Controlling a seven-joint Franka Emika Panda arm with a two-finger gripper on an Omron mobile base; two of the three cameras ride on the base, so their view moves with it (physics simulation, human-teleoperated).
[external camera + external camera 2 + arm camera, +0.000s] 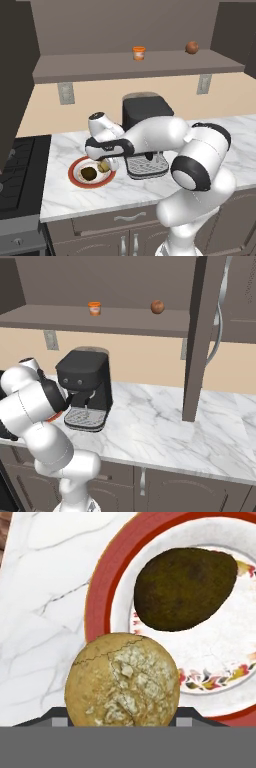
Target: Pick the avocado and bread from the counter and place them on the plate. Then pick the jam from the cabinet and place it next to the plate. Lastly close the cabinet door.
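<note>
Lowering the bread [122,679], held in the closed gripper [106,165] above the near rim of the plate [102,582]: carry it inward beside the avocado [185,587], already resting on the cream centre, before letting go, lest it roll onto the table [45,587].

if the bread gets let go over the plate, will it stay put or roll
The bread looks round like a ball, so it may roll a bit. The plate rim seems raised and the avocado lies close by, which would likely stop it. Its cracked crust suggests it is stiff.
</note>
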